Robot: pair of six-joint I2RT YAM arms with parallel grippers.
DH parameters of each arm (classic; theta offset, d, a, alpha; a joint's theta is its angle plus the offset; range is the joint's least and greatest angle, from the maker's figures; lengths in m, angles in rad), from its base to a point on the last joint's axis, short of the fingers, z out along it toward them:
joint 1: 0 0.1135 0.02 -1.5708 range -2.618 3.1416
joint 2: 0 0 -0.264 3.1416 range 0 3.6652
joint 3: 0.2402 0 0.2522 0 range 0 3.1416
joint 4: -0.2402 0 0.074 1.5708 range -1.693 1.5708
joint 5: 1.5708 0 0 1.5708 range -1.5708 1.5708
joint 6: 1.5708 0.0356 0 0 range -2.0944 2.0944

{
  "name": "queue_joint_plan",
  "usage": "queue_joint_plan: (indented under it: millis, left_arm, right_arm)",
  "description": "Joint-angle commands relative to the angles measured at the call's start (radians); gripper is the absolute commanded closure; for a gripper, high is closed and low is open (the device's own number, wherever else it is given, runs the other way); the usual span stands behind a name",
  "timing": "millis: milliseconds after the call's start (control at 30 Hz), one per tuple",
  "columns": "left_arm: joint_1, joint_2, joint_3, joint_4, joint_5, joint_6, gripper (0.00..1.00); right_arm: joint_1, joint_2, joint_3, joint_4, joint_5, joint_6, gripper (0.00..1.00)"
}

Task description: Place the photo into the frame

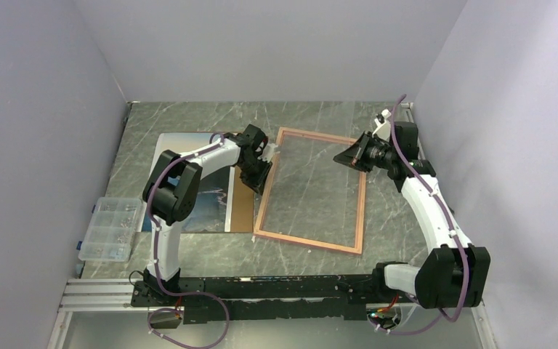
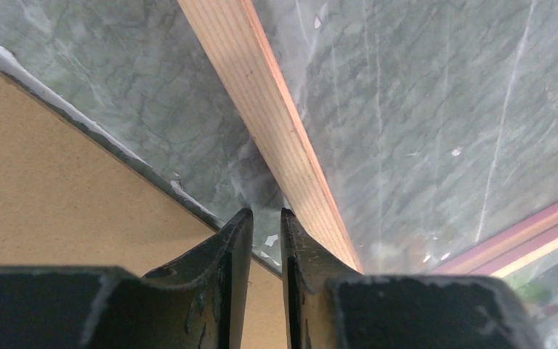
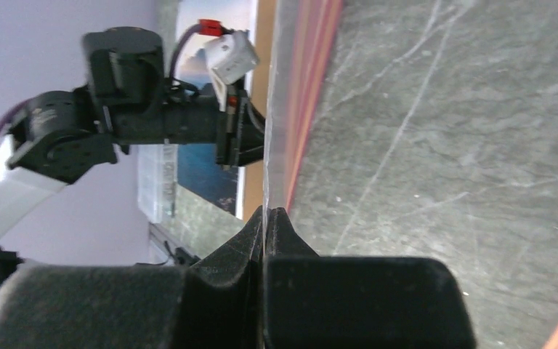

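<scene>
frame [image 1: 307, 243]: pink-brown border; seen close, pale grained wood with an orange-pink edge. photo [image 1: 211, 207]: deep blue with dark patches, white margin. backing board [image 1: 241, 211]: plain tan. table [image 1: 305, 116]: grey-green marble, pale veins. left arm [image 1: 189, 163] and right arm [image 1: 429, 207]: white links, black joints, purple cables. left gripper [image 2: 267, 218] and right gripper [image 3: 264, 214]: black. walls [image 1: 261, 43]: pale lilac-grey.

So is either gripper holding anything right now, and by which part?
The right gripper is shut on the edge of a thin clear sheet, seemingly the frame's pane. The left gripper holds nothing, jaws slightly apart beside the frame's wooden rail.
</scene>
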Motion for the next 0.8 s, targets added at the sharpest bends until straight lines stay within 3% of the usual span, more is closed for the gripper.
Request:
queue_joint_plan:
  millis: [0, 767]
  left_arm:
    - [-0.004, -0.042, -0.028, 0.033, 0.060, -0.035, 0.74]
    - [0.013, -0.079, -0.065, 0.071, 0.084, -0.058, 0.83]
  right_arm:
    - [0.001, -0.026, -0.039, 0.144, -0.082, 0.132, 1.00]
    - [0.001, -0.007, -0.123, 0.143, -0.025, 0.132, 1.00]
